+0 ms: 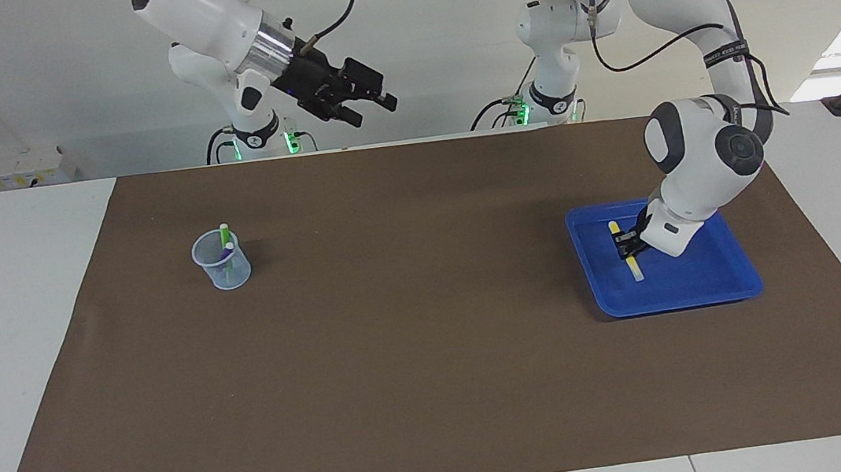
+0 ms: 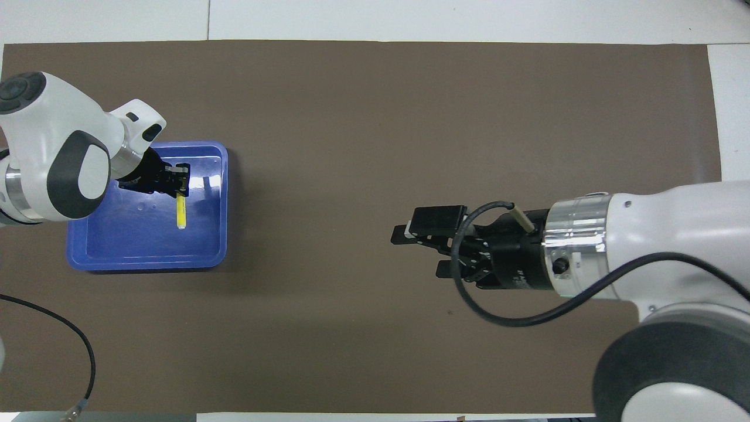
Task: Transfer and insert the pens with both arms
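A yellow pen (image 1: 633, 265) (image 2: 181, 213) is in my left gripper (image 1: 625, 244) (image 2: 183, 179), which is shut on it near one end, a little above the blue tray (image 1: 699, 279) (image 2: 117, 249). The pen's free end points toward the robots' side in the overhead view. A green pen (image 1: 225, 237) and a purple pen (image 1: 229, 254) stand in the pale-blue mesh cup (image 1: 222, 269) toward the right arm's end of the table. My right gripper (image 1: 373, 110) (image 2: 417, 252) hangs open and empty, high over the mat's middle. In the overhead view the right arm hides the cup.
A brown mat (image 1: 415, 331) covers most of the white table. The tray lies on it toward the left arm's end. A black cable (image 2: 504, 316) loops off the right wrist.
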Robot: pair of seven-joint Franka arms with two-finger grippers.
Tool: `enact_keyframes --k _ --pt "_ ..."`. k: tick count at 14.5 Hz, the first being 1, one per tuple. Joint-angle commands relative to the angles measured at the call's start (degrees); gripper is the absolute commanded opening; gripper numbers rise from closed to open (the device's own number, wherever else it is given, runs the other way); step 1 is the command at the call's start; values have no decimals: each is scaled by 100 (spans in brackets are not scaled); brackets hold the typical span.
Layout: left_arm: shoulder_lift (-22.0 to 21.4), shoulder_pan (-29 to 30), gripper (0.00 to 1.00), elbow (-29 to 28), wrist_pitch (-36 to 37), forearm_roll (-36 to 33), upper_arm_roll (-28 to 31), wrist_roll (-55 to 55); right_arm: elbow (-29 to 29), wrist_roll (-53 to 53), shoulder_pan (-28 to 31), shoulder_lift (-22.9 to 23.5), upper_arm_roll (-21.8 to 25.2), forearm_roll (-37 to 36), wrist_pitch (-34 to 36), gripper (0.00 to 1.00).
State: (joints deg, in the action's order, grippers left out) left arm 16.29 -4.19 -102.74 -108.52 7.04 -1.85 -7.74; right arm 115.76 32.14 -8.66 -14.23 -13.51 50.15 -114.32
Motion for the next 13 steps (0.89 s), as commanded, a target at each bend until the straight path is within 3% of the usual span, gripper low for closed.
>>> enact_keyframes --k 1,6,10,13 --pt "-133 -38 0 648 1022 446 -35 -1084 342 107 -373 -54 15 188 -573 100" --pt "-836 -187 0 571 1886 1851 -61 -3370 351 450 -760 -27 6 188 -1083 100" --pt "-1564 -284 0 37 1896 3108 -53 -4968 342 486 -760 -10 6 188 -1101 100" --pt "-2084 -372 0 -483 1624 3662 -61 -6368 324 599 -777 8 -38 179 -1354 100"
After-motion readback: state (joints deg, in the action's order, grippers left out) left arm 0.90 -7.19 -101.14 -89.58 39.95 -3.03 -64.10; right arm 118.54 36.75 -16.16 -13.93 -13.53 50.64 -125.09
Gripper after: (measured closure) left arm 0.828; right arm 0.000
